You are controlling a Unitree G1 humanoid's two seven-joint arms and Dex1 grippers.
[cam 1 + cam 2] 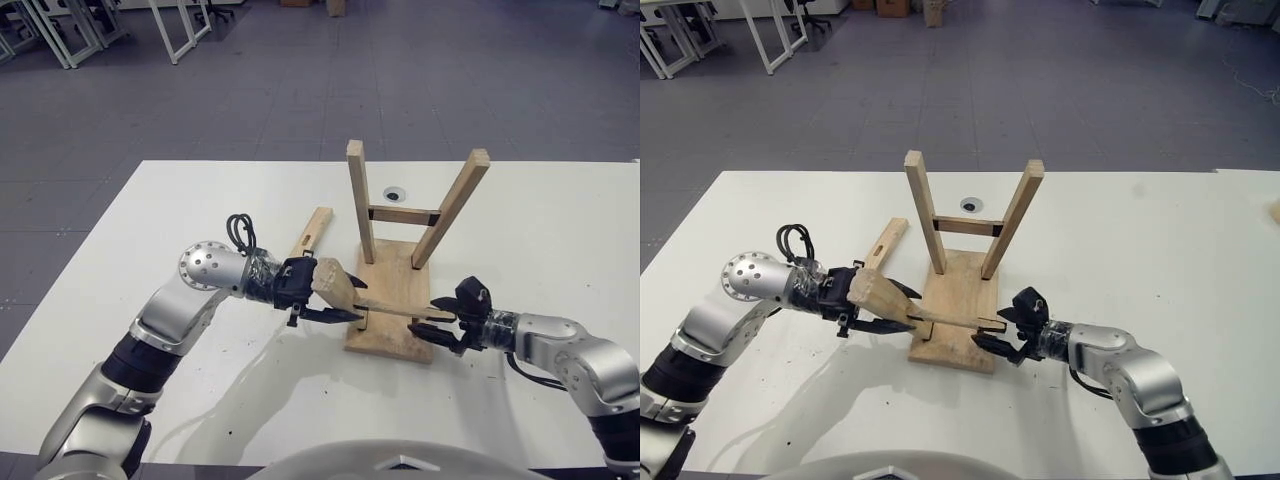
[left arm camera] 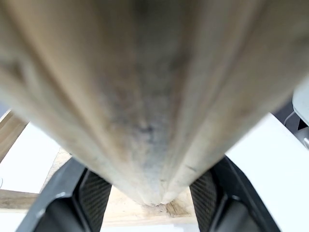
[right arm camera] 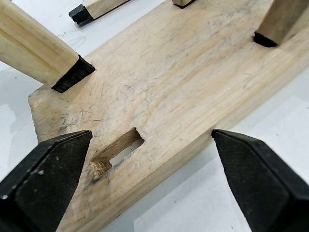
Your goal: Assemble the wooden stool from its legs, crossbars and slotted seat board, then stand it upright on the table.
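Right claw (image 3: 152, 137): open at the near right, its black fingers (image 3: 48, 179) spread either side of an empty rectangular slot (image 3: 117, 149) at the near edge of the flat slotted wooden seat board (image 1: 395, 275).
Left claw (image 1: 332, 306): closed on a pale square-section wooden stool leg (image 1: 335, 283), gripping it close to its thick end, just left of the board.
Held leg: slanted across the board's near edge, with its black-capped tip touching the board just beside the empty slot.
Seat board: flat on the white desk (image 1: 560, 230), between the two arms.
Far end of board: left upright wooden leg (image 1: 360, 200) and right upright wooden leg (image 1: 452, 208) stand on it, the right one tilted, joined by a short wooden crossbar with black ends (image 1: 403, 215).
Loose wooden leg (image 1: 311, 232): lying on the desk left of the board, beyond the left claw.
Round desk hole (image 1: 395, 192): beyond the crossbar.
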